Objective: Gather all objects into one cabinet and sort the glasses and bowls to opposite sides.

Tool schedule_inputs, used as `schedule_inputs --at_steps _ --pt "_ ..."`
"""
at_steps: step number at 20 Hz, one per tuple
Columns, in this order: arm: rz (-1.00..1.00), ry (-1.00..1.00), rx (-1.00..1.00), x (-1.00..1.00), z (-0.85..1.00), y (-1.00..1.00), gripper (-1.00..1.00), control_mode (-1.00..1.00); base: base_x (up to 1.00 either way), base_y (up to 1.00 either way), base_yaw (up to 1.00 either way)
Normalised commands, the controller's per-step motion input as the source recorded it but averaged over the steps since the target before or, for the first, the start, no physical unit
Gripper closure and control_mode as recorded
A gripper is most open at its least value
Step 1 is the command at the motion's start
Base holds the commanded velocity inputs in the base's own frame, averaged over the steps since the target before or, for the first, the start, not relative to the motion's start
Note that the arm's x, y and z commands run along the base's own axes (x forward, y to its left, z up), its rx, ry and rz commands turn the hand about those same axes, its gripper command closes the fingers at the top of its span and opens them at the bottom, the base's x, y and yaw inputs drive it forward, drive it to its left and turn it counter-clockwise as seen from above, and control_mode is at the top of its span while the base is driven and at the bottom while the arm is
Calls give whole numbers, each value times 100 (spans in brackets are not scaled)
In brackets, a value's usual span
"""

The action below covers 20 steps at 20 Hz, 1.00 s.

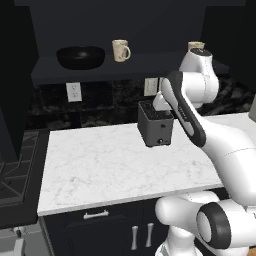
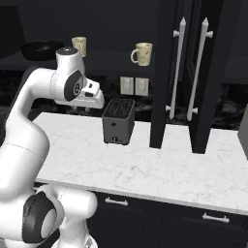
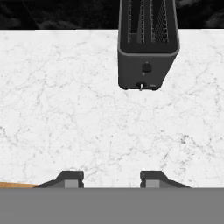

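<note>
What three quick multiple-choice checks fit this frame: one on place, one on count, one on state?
1. Where is the black bowl?
A: atop the toaster
B: on the upper shelf, left of the mugs
C: on the floor

2. How many mugs stand on that shelf?
A: two
B: four
C: none

3. How do the jaws stand?
A: shut on a mug
B: shut on the bowl
C: open and empty above the counter

Answers:
1 B, the bowl sits at the shelf's left end.
2 A, one mug is beside the bowl and another is farther right.
3 C, the hand view shows both tips apart with bare marble between them.
</note>
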Motion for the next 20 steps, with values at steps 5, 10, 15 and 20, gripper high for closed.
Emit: schedule_inputs --at_steps 5,10,15,20 --pt "0 0 0 0 -2 0 -100 -100 0 0 0" --pt "1 -5 -4 -37 -5 0 -100 -100 0 0 0" --pt "8 -26 -21 -49 29 -3 -100 -100 0 0 0" --pt "4 -28 -20 -39 58 -20 -100 -100 0 0 0"
